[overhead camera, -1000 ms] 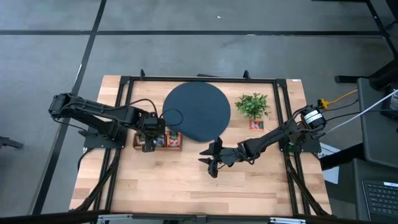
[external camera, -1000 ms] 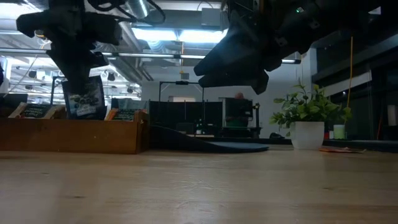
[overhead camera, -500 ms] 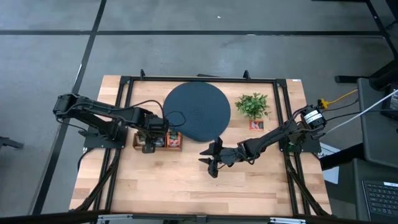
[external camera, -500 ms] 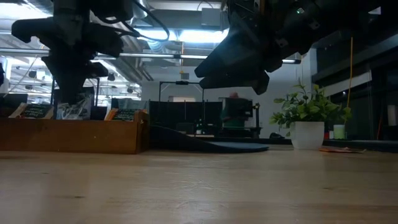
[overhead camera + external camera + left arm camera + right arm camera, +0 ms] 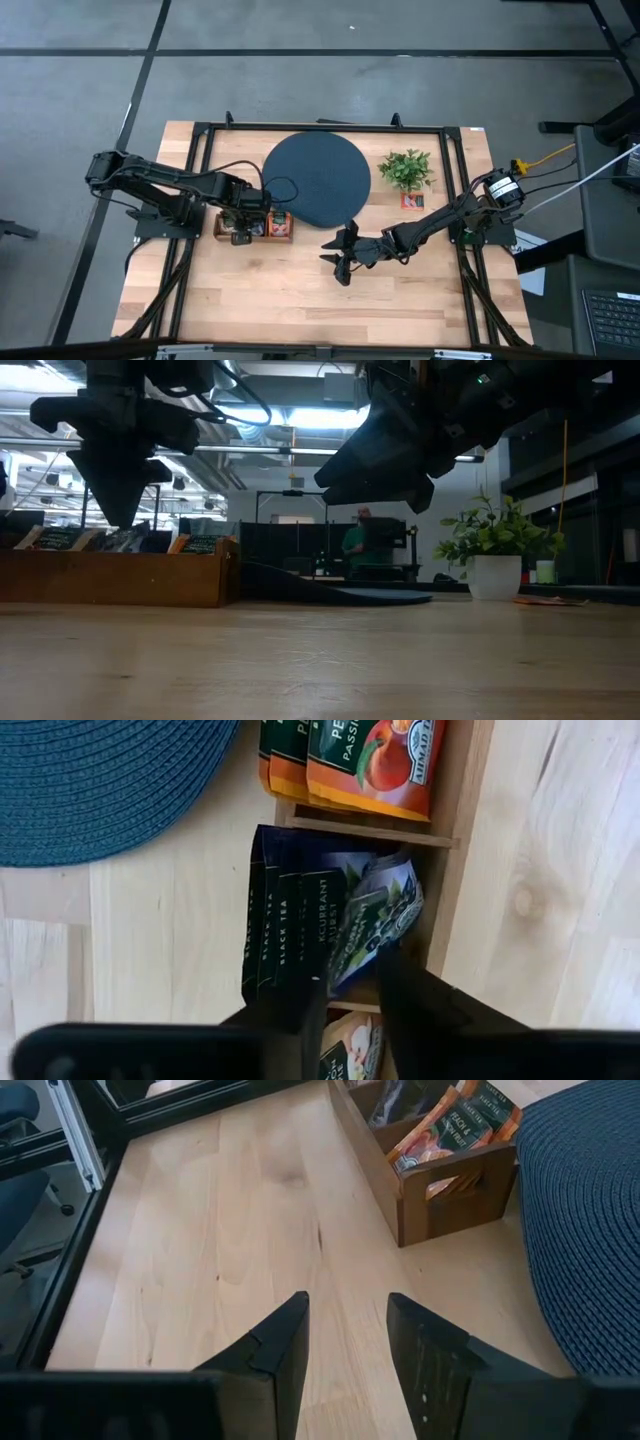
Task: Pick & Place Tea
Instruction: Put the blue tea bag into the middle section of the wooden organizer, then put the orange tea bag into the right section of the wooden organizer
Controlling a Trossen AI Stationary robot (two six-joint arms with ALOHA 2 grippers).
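Observation:
A wooden box (image 5: 222, 226) at the table's left holds the tea in compartments: orange-red sachets (image 5: 370, 760), dark ones (image 5: 290, 920) and a pale one (image 5: 350, 1045). One dark sachet (image 5: 380, 915) leans askew on the dark row in the middle compartment. My left gripper (image 5: 352, 1010) points down over the box (image 5: 120, 575), open. Its fingers stand on either side of that sachet's lower end. My right gripper (image 5: 335, 262) hangs open above bare wood near the round dark disc (image 5: 315, 180), nothing between its fingers (image 5: 345, 1330).
A small potted plant (image 5: 405, 168) stands to the right of the disc, with one orange-red sachet (image 5: 411, 201) lying on the table in front of it. A black frame (image 5: 200, 135) runs round the table. Bare wood stretches along the near half.
My left gripper has gone down into the box with the dark sachet, which hung above the box a second ago. It has then opened and let go. The sachet now sits low in the middle compartment, leaning on the others.

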